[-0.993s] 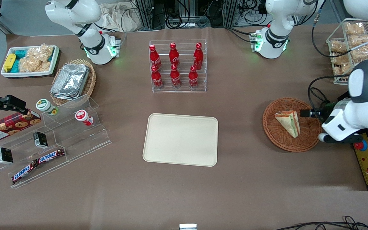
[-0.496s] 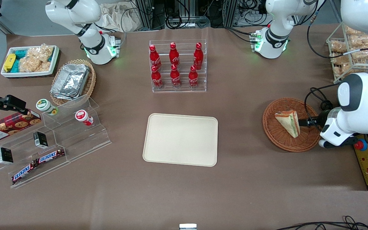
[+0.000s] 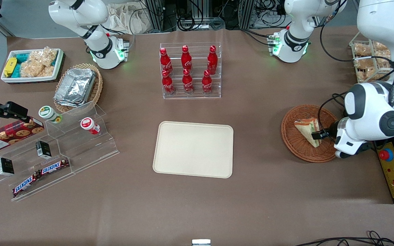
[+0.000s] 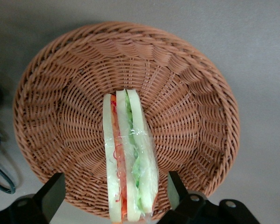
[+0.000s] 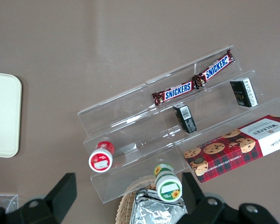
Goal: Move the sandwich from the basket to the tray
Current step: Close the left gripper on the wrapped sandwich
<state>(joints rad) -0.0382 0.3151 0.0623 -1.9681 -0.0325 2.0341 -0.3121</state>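
Reddish-brown wicker is still cradling the sandwich (image 4: 129, 158): it is lying in the basket (image 3: 294, 145) at the right middle of the front frame. The gripper (image 4: 115, 196) is hanging spread wide, one finger on each side of the wedge, neither visibly pressing it. Nothing is lifted yet. Closing, raising and carrying to the tray (image 3: 193, 149) at the frame's centre, well apart, are all remaining.
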